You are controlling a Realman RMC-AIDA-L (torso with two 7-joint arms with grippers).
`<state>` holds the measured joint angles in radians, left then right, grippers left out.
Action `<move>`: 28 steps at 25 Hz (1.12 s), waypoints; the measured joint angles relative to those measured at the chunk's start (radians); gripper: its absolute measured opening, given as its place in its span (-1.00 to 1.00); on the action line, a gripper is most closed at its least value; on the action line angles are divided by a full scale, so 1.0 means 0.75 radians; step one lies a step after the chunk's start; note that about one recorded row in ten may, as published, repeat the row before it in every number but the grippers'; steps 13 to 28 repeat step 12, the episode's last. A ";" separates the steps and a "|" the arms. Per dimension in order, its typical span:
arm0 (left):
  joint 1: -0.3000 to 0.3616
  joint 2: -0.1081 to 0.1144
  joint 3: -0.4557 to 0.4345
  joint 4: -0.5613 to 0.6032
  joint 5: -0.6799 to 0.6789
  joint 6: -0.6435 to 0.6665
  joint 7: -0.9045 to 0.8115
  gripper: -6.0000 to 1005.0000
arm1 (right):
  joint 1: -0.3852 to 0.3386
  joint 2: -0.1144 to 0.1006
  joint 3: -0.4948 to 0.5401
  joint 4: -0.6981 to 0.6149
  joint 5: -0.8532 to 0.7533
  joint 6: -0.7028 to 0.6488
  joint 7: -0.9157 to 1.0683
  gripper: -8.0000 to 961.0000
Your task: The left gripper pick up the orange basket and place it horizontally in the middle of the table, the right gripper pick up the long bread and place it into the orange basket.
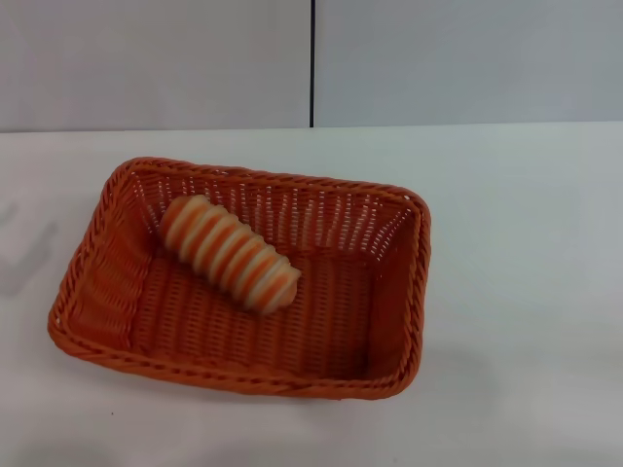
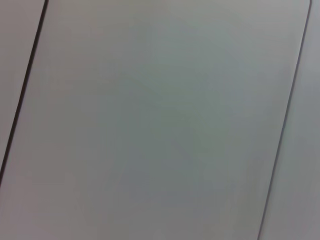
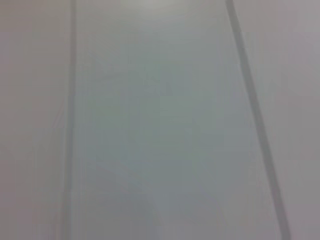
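In the head view the orange basket [image 1: 107, 292] lies lengthwise across the white table [image 1: 526, 292], a little left of centre. The long bread [image 1: 229, 253], tan with orange-brown stripes, rests inside it, leaning against the far left part of the basket floor and wall. Neither gripper appears in the head view. Both wrist views hold only pale grey panels with thin dark seams, with no fingers, basket or bread in them.
A grey wall with one vertical dark seam [image 1: 312, 63] stands behind the table's far edge. Bare white tabletop lies to the right of the basket and along the front. A faint shadow falls on the table at the far left [image 1: 24, 255].
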<state>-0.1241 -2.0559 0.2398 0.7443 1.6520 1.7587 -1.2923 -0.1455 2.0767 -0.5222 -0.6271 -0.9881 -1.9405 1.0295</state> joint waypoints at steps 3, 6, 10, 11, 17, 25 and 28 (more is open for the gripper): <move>0.015 -0.002 -0.007 -0.015 0.000 0.012 0.021 0.31 | 0.021 -0.002 0.079 0.094 0.000 -0.003 -0.075 0.51; 0.018 -0.003 -0.049 -0.068 0.000 0.028 0.068 0.31 | 0.038 -0.008 0.119 0.142 0.000 0.006 -0.104 0.51; 0.020 -0.003 -0.131 -0.152 -0.001 0.042 0.214 0.31 | 0.044 -0.005 0.138 0.163 0.000 0.014 -0.114 0.51; 0.020 -0.003 -0.146 -0.165 -0.001 0.042 0.239 0.31 | 0.045 -0.005 0.143 0.182 0.000 0.023 -0.118 0.51; 0.019 -0.003 -0.166 -0.183 -0.002 0.042 0.266 0.31 | 0.046 -0.006 0.146 0.192 0.000 0.027 -0.119 0.51; 0.019 -0.003 -0.166 -0.183 -0.002 0.042 0.266 0.31 | 0.046 -0.006 0.146 0.192 0.000 0.027 -0.119 0.51; 0.019 -0.003 -0.166 -0.183 -0.002 0.042 0.266 0.31 | 0.046 -0.006 0.146 0.192 0.000 0.027 -0.119 0.51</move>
